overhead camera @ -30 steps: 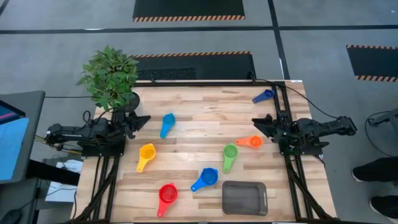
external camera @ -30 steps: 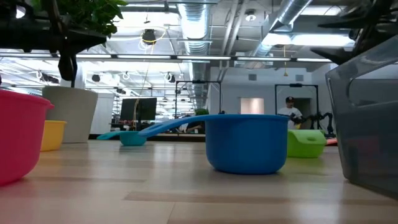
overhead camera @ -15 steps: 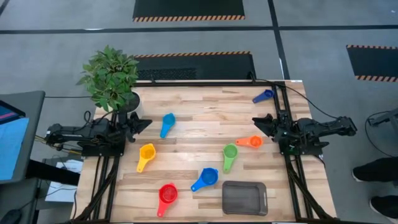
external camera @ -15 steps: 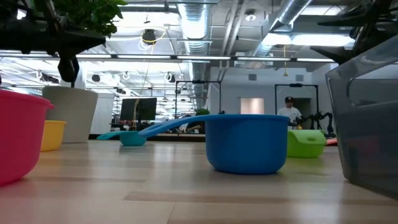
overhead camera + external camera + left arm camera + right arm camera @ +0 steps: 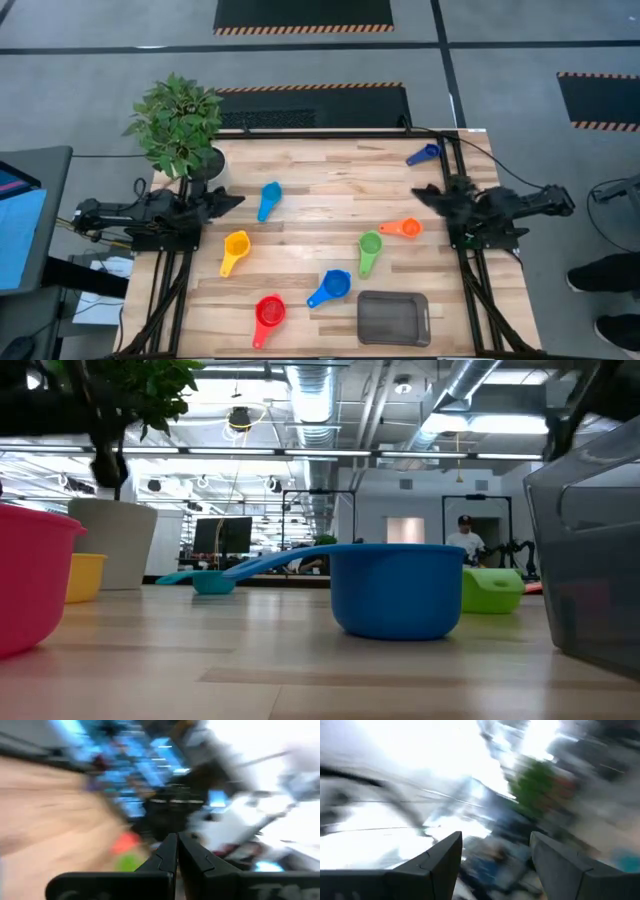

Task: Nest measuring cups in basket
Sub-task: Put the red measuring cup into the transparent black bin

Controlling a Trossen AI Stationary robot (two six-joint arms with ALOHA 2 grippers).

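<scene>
Nesting had not begun: the basket (image 5: pixel 393 318) sat bare by the tabletop's near edge, cups (image 5: pixel 336 284) scattered across the middle. The left gripper (image 5: pixel 228 200) was pinched shut, seemingly on nothing; the right gripper (image 5: pixel 430 197) gaped wide.

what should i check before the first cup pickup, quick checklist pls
1. Dark grey plastic basket empty, at the table's near edge: ok.
2. Cups lying apart on the wood: red plastic cup, blue cup, yellow cup, green cup, orange cup: ok.
3. Right gripper open, holding nothing: ok.
4. Left gripper shut, holding nothing; needs opening before a grasp: not ok.
5. Cup sizes for nesting order: cannot tell.
</scene>
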